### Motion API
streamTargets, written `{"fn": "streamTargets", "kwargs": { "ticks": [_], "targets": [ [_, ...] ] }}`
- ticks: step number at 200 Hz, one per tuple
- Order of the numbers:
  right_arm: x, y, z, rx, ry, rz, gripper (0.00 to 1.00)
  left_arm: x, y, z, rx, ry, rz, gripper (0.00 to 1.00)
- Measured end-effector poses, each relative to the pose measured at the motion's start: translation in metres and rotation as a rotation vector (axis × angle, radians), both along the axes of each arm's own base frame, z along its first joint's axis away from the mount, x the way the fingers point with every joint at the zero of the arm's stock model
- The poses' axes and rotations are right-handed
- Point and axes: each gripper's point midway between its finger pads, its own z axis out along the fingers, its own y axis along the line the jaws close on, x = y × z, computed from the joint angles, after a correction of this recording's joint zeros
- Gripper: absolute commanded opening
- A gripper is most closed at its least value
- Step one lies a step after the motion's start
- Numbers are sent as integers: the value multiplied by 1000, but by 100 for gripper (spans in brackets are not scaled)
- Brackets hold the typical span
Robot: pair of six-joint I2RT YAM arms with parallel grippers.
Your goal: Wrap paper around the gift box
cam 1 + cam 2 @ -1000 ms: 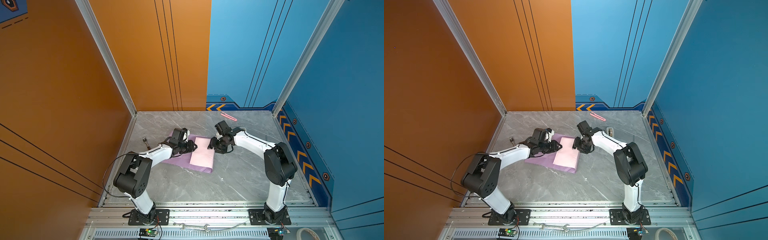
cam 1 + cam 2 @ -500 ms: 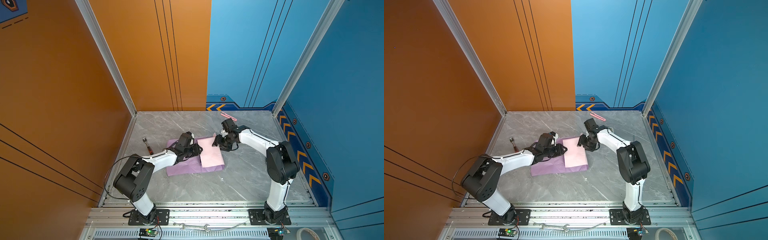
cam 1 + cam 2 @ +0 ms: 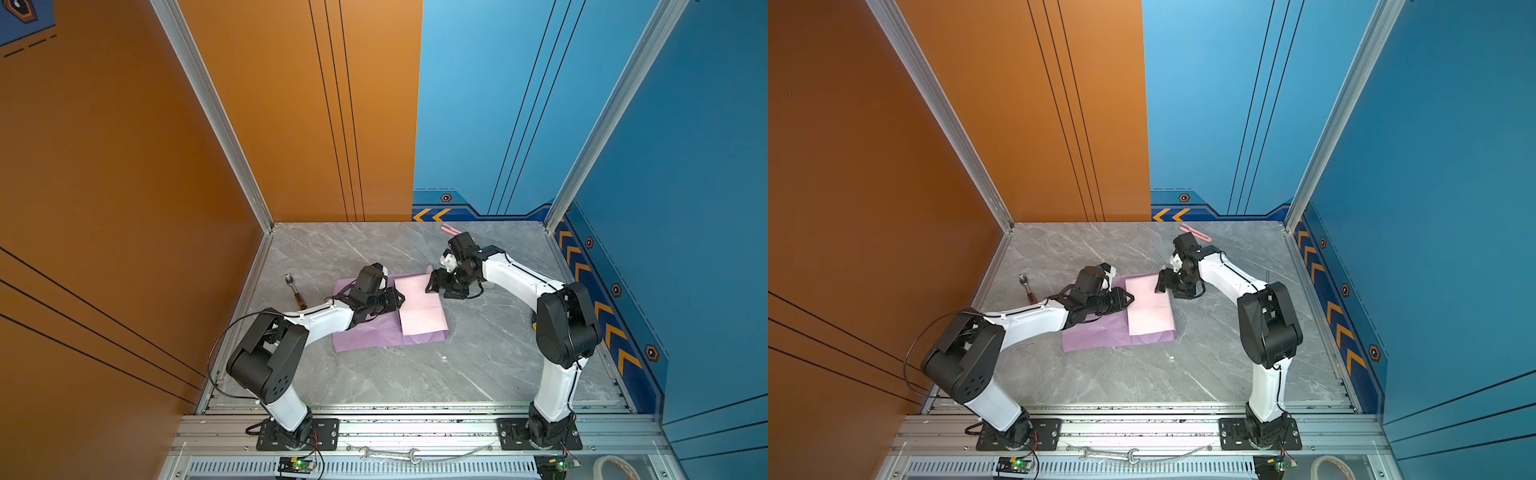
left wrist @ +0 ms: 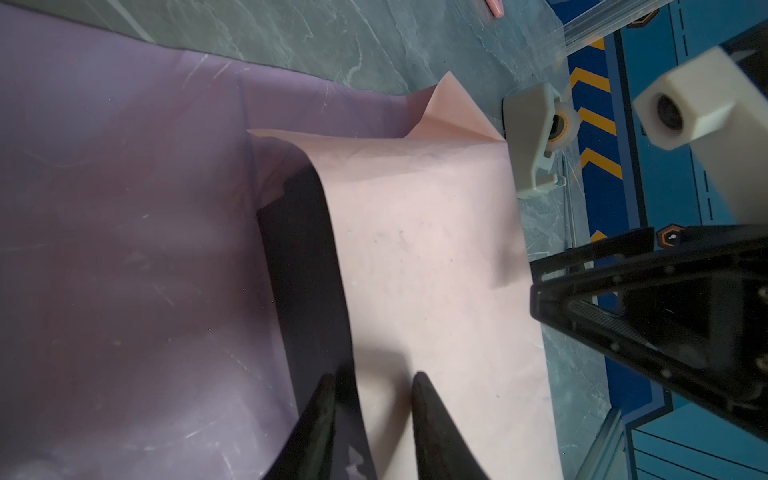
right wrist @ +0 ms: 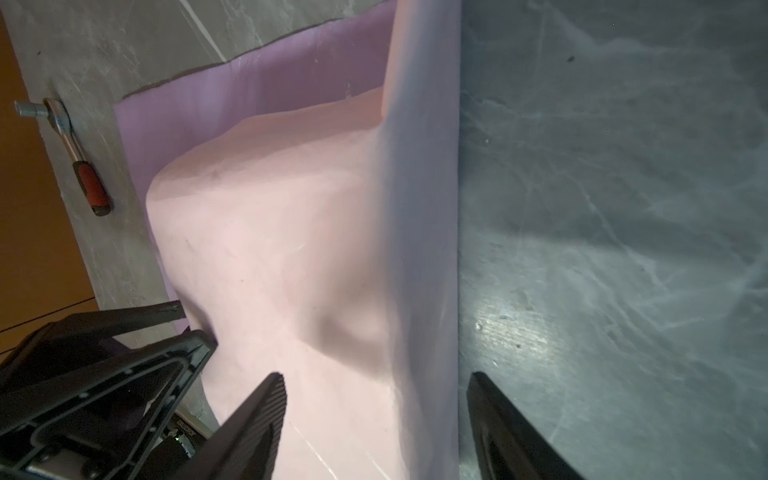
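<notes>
The large, thin, creased sheet of paper [image 3: 374,334], lilac on one face and pale pink on the other, lies around the middle of the grey marble tabletop [image 3: 395,386]. Its pink flap is folded over the flat, matte dark gift box [image 4: 303,266], which shows only as a dark strip beneath the flap's edge. The left gripper [image 4: 374,395] sits at that edge with its jaws a little apart, one tip over the box and one over the flap, clamped on nothing I can see. The right gripper [image 5: 376,399] stands at the flap's far right corner, jaws wide apart astride the fold. A red-handled metal ratchet [image 3: 296,291] lies near the tabletop's left edge.
</notes>
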Motion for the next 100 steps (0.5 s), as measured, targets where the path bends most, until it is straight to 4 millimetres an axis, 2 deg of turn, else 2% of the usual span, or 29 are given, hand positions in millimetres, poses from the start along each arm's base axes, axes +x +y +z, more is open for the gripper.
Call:
{"fn": "streamTargets", "kwargs": {
  "ticks": [20,49,81,100],
  "targets": [
    [-1,1,-4,-3,8,6,65,3,0,0,2,-4,-8,32],
    [-3,-1,-14,-27,22,3,61,5,1,0,8,-5,-7,38],
    [-2,-1,-16,-32,19,-4,60,4,9,-3,29,15,1,58],
    [-2,-1,-16,-31,17,-4,59,1,21,-1,46,38,27,63]
  ]
}}
